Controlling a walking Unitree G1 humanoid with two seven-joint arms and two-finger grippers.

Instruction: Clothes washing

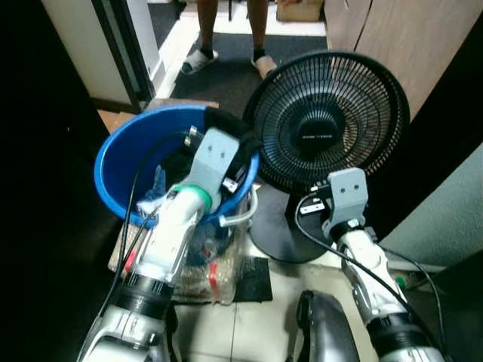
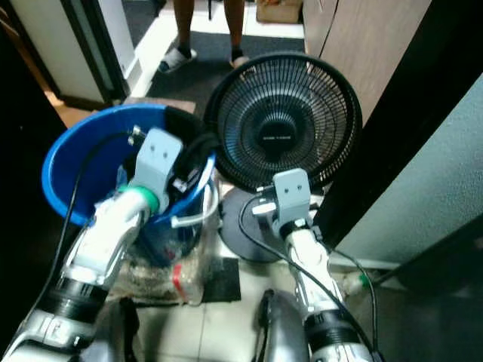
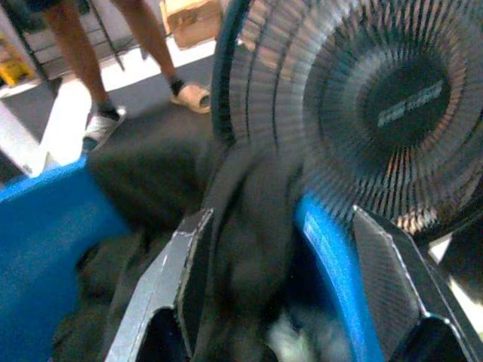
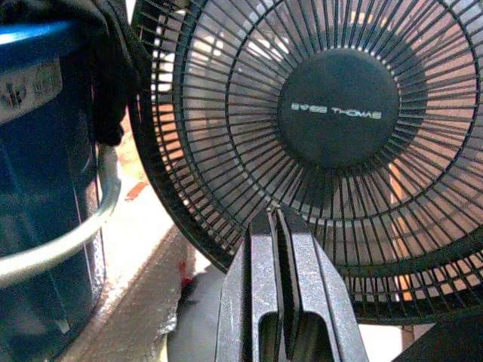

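In the left half of the head view a dark garment (image 1: 219, 124) hangs over the rim of the blue bucket (image 1: 113, 170), just beside the black fan (image 1: 326, 121). The left gripper (image 3: 279, 294) reaches into the bucket with its fingers spread either side of the cloth, while the right gripper (image 4: 283, 302) hangs before the fan, fingers pressed together on nothing. The cloth looks soft, limp and light, so it probably bunches and sags; the draped fold at the rim seems the best place to pinch.
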